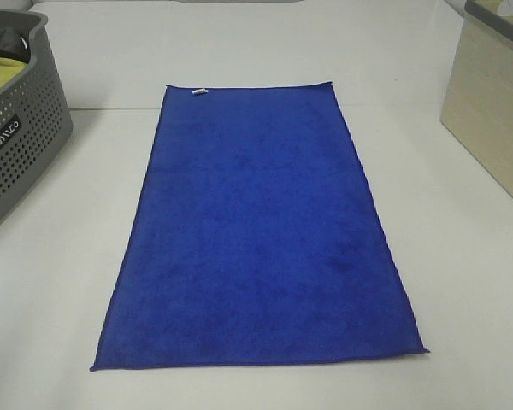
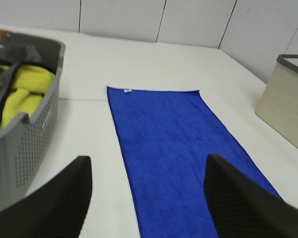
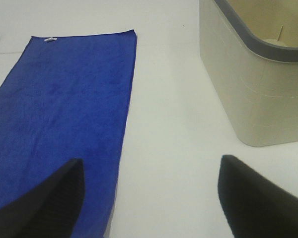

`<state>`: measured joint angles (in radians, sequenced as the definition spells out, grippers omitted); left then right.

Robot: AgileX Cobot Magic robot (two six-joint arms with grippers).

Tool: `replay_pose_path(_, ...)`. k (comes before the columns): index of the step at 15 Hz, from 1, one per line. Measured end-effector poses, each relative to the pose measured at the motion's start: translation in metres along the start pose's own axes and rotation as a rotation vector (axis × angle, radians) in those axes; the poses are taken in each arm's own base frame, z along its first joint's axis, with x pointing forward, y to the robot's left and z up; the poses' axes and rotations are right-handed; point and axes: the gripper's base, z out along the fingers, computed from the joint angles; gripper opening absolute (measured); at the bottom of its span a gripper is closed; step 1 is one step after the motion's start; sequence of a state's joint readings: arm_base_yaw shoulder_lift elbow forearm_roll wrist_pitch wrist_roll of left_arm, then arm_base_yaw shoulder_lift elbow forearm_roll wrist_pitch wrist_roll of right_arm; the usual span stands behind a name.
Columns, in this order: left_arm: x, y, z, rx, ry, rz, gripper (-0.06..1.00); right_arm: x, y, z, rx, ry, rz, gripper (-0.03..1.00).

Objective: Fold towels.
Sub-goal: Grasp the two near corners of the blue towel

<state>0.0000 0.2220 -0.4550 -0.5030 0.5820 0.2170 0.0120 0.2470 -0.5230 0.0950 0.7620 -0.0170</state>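
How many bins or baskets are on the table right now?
2. A grey perforated basket sits at the left, holding yellow-green cloth; a beige bin stands at the right. The blue towel lies flat between them. Others may sit out of frame.

Left gripper point(image 2: 148, 161) and right gripper point(image 3: 151, 161) both hover with black fingers spread wide apart.
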Motion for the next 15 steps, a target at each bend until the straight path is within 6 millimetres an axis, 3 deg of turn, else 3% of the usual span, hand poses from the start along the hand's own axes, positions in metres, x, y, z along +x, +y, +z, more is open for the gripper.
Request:
replay_pose_path(4, 0.013, 0.017, 0.064, -0.043, 0.305, -0.193, 0.62, -0.007, -0.002, 0.041, 0.006, 0.153, 0.055, 0.69)
replay_pose_path(8, 0.044, 0.035, 0.118, -0.078, 0.603, -0.296, 0.62, 0.000, -0.005, 0.094, 0.015, 0.382, 0.098, 0.64)
replay_pose_path(15, 0.104, 0.053, 0.173, -0.049, 0.913, -0.430, 0.62, 0.046, 0.006, 0.168, -0.104, 0.848, 0.280, 0.64)
